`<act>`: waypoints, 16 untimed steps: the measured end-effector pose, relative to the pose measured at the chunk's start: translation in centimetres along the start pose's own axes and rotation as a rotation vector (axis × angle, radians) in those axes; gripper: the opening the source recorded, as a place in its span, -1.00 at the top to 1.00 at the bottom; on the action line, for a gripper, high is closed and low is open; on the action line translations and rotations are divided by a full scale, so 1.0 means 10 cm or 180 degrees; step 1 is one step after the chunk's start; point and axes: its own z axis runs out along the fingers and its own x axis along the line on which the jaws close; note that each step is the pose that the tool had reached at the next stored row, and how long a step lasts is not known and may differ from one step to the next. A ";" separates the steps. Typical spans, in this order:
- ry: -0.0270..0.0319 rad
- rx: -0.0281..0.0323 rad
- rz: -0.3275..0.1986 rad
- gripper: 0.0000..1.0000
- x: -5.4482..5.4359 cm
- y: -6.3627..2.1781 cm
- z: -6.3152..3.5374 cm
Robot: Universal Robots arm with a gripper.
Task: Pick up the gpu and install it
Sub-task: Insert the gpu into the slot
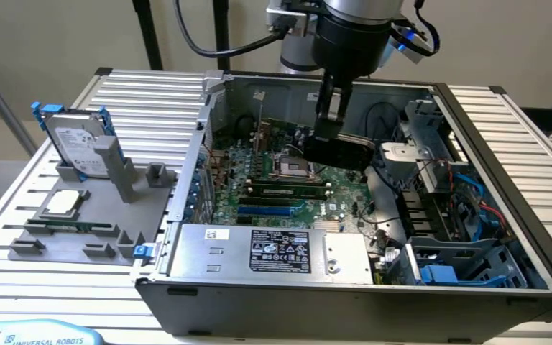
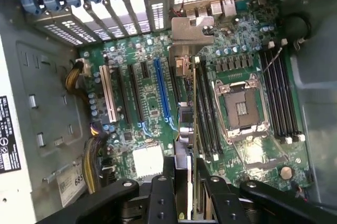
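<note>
— What is the claw (image 2: 185, 179) doing?
— Pinching one gpu (image 2: 191, 31) edge-on, with the silver bracket at the end away from the claw.
— Where is it?
— Inside the open computer case (image 1: 353, 305), over the motherboard (image 2: 150, 103), between the one blue slot (image 2: 162, 89) and the one processor socket (image 2: 239, 109).
— And outside?
— One hard drive (image 1: 77, 140) and one processor chip (image 1: 65, 203) sit on a grey stand (image 1: 123, 176) on the worktop (image 1: 141, 97), at the exterior view's left.
</note>
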 end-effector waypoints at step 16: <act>-0.0011 0.0120 -0.0195 0.47 0.09 0.416 0.198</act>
